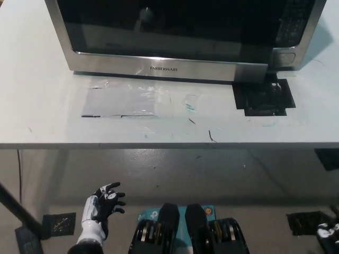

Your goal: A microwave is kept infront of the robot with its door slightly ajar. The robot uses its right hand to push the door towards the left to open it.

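Observation:
A stainless-steel microwave [163, 69] with a dark glass door stands at the back of the white table [159, 129]. The door's right edge [266, 70] sits slightly forward of the control panel [288, 55], so it is a little ajar. My white left hand [104, 203] hangs low at the lower left, below the table's front edge, fingers apart and holding nothing. Only a small dark part of my right hand [329, 233] shows at the bottom right corner, far from the door.
Black tape marks [263, 98] lie on the table before the door's right end. A patch of clear tape [132, 100] covers the table's middle. Below the table edge is grey floor with a dark pole [18, 211] at the left.

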### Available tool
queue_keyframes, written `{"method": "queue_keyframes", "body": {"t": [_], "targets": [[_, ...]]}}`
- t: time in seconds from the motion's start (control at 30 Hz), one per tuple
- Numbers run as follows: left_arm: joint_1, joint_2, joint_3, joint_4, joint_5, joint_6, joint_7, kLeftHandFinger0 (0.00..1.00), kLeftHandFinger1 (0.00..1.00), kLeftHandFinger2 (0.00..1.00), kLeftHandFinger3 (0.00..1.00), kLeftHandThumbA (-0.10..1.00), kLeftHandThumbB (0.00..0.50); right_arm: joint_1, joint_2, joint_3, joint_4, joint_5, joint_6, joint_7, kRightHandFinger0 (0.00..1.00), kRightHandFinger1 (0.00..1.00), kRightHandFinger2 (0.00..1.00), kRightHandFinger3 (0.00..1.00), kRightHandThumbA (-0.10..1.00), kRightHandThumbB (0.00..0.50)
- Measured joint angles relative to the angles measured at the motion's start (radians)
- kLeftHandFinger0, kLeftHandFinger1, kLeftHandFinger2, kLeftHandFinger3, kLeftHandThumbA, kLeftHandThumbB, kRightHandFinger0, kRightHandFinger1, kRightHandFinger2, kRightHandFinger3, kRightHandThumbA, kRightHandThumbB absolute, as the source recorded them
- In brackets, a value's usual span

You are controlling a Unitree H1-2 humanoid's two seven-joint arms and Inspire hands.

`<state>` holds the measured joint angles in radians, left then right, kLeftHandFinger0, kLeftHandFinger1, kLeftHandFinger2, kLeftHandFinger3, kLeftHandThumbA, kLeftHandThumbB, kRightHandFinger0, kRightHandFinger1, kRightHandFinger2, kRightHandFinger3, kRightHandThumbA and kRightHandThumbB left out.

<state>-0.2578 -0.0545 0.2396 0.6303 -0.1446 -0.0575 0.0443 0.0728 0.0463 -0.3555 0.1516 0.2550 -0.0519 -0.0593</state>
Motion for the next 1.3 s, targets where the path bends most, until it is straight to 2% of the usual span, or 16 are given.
{"method": "queue_keyframes", "body": {"t": [0.1, 0.2, 0.27, 0.37, 0.53, 0.6, 0.63, 0.7, 0.8, 0.83, 0.9, 0.93, 1.0, 1.03, 1.2, 1.3], "targets": [[0.0, 0.0, -0.001, 0.0, 0.0, -0.002, 0.0, 0.33, 0.34, 0.39, 0.52, 0.05, 0.039, 0.004, -0.019, -0.014, -0.066, 0.016, 0.018, -0.002, 0.46, 0.57, 0.66, 0.83, 0.39, 0.272], [0.0, 0.001, -0.001, 0.001, -0.001, -0.006, 0.0, 0.32, 0.34, 0.39, 0.52, 0.05, 0.048, 0.009, -0.048, -0.038, -0.188, 0.039, 0.052, -0.009, 0.48, 0.61, 0.73, 0.92, 0.28, 0.151], [0.0, 0.002, -0.002, 0.003, 0.0, -0.008, 0.0, 0.33, 0.34, 0.38, 0.51, 0.06, 0.056, 0.009, -0.067, -0.056, -0.268, 0.048, 0.074, -0.017, 0.48, 0.62, 0.74, 0.92, 0.26, 0.132], [0.0, 0.002, -0.002, 0.003, 0.0, -0.011, 0.0, 0.33, 0.33, 0.38, 0.51, 0.07, 0.063, 0.007, -0.096, -0.076, -0.351, 0.065, 0.101, -0.026, 0.49, 0.67, 0.78, 0.92, 0.3, 0.173], [0.0, 0.002, -0.002, 0.0, -0.001, -0.011, 0.0, 0.37, 0.35, 0.39, 0.54, 0.07, 0.045, -0.016, -0.155, -0.092, -0.508, 0.09, 0.172, -0.043, 0.49, 0.69, 0.78, 0.91, 0.3, 0.193], [0.001, 0.002, -0.003, -0.002, 0.0, -0.011, 0.0, 0.37, 0.35, 0.39, 0.54, 0.07, 0.067, -0.035, -0.179, -0.091, -0.546, 0.095, 0.202, -0.046, 0.5, 0.71, 0.8, 0.92, 0.29, 0.186], [0.001, 0.001, -0.003, -0.004, 0.0, -0.011, 0.001, 0.38, 0.35, 0.39, 0.54, 0.08, 0.06, -0.045, -0.191, -0.089, -0.56, 0.096, 0.216, -0.047, 0.5, 0.71, 0.79, 0.91, 0.28, 0.202], [0.003, 0.001, -0.003, -0.008, 0.0, -0.011, 0.004, 0.35, 0.33, 0.39, 0.53, 0.08, 0.073, -0.074, -0.217, -0.082, -0.587, 0.1, 0.25, -0.049, 0.48, 0.69, 0.79, 0.9, 0.27, 0.192], [0.005, 0.002, -0.004, -0.008, 0.0, -0.011, 0.009, 0.34, 0.34, 0.39, 0.53, 0.08, 0.06, -0.134, -0.257, -0.065, -0.607, 0.102, 0.291, -0.05, 0.47, 0.68, 0.77, 0.89, 0.23, 0.181], [0.006, 0.002, -0.004, -0.008, 0.0, -0.011, 0.01, 0.33, 0.33, 0.39, 0.53, 0.07, 0.052, -0.155, -0.265, -0.059, -0.607, 0.101, 0.303, -0.05, 0.53, 0.73, 0.81, 0.93, 0.2, 0.142], [0.007, 0.001, -0.005, -0.011, 0.0, -0.01, 0.01, 0.33, 0.33, 0.39, 0.53, 0.07, 0.05, -0.207, -0.282, -0.041, -0.603, 0.101, 0.32, -0.049, 0.54, 0.74, 0.82, 0.94, 0.19, 0.138], [0.007, 0.001, -0.006, -0.013, 0.0, -0.01, 0.01, 0.33, 0.33, 0.39, 0.53, 0.07, 0.06, -0.232, -0.288, -0.034, -0.601, 0.101, 0.326, -0.049, 0.6, 0.8, 0.88, 0.97, 0.2, 0.131], [0.008, 0.001, -0.006, -0.013, 0.0, -0.01, 0.01, 0.33, 0.34, 0.39, 0.54, 0.07, 0.068, -0.277, -0.298, -0.016, -0.584, 0.099, 0.332, -0.046, 0.58, 0.77, 0.85, 0.95, 0.27, 0.169], [0.008, 0.001, -0.006, -0.013, 0.0, -0.01, 0.01, 0.35, 0.35, 0.39, 0.53, 0.07, 0.055, -0.297, -0.302, -0.008, -0.571, 0.096, 0.334, -0.046, 0.55, 0.74, 0.82, 0.95, 0.32, 0.2], [0.008, 0.002, -0.007, -0.012, 0.0, -0.01, 0.01, 0.35, 0.35, 0.4, 0.53, 0.07, 0.062, -0.409, -0.317, 0.039, -0.488, 0.077, 0.343, -0.042, 0.49, 0.68, 0.76, 0.92, 0.37, 0.212], [0.008, 0.002, -0.008, -0.013, 0.0, -0.01, 0.01, 0.36, 0.36, 0.41, 0.54, 0.09, 0.051, -0.472, -0.318, 0.075, -0.435, 0.058, 0.343, -0.041, 0.51, 0.69, 0.76, 0.93, 0.37, 0.2]]}}
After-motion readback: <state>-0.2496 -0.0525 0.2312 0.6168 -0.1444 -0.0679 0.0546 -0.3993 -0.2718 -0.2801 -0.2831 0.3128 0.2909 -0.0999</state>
